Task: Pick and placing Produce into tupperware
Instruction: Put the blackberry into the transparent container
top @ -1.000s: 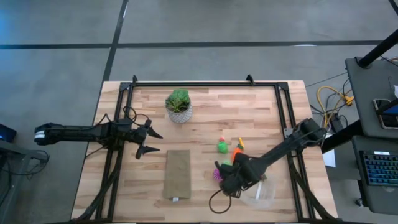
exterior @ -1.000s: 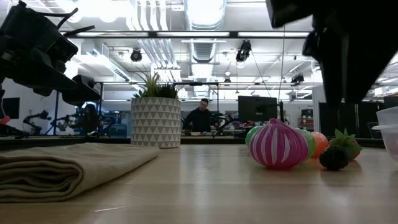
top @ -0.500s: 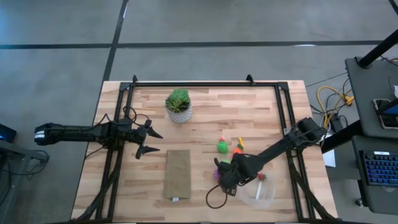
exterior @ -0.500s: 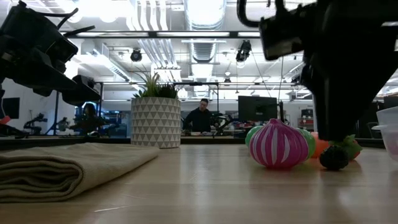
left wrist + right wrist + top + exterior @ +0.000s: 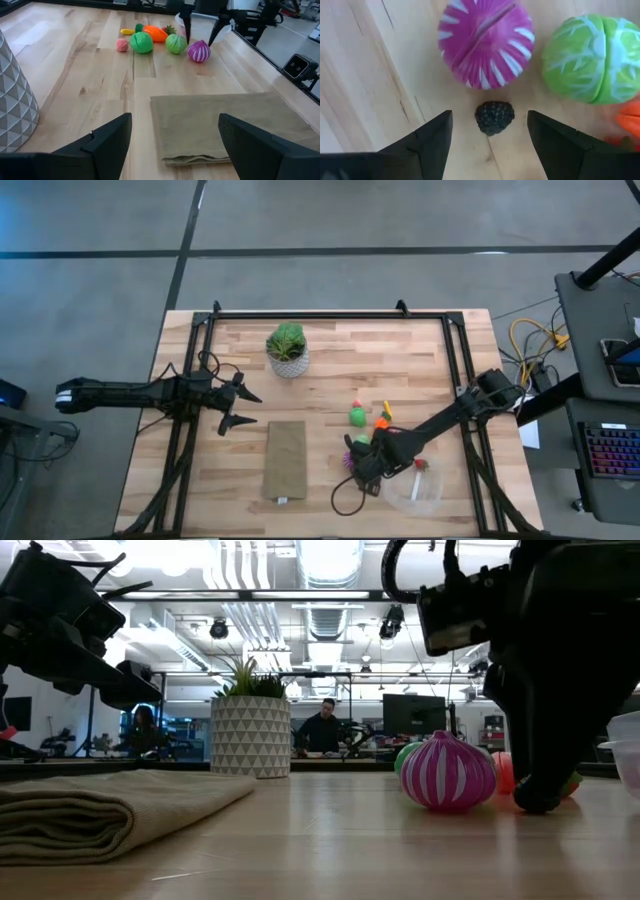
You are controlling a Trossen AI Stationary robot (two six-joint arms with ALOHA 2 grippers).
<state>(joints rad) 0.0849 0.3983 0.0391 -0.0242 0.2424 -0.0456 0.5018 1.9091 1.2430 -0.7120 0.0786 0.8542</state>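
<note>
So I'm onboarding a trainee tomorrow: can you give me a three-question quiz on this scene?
1. True or false: the right gripper is shut on the blackberry.
2. Which piece lies right beside the blackberry? A) magenta onion B) plant pot C) folded cloth
3. Fill in: the left gripper hangs open over the table's ____ side.

Key: 1 false, it straddles it, open; 2 A; 3 left.

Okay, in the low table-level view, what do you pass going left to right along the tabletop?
Folded tan cloth → white geometric-patterned plant pot → magenta striped toy onion → dark right gripper lowered over the produce → clear plastic container at the right edge.
</note>
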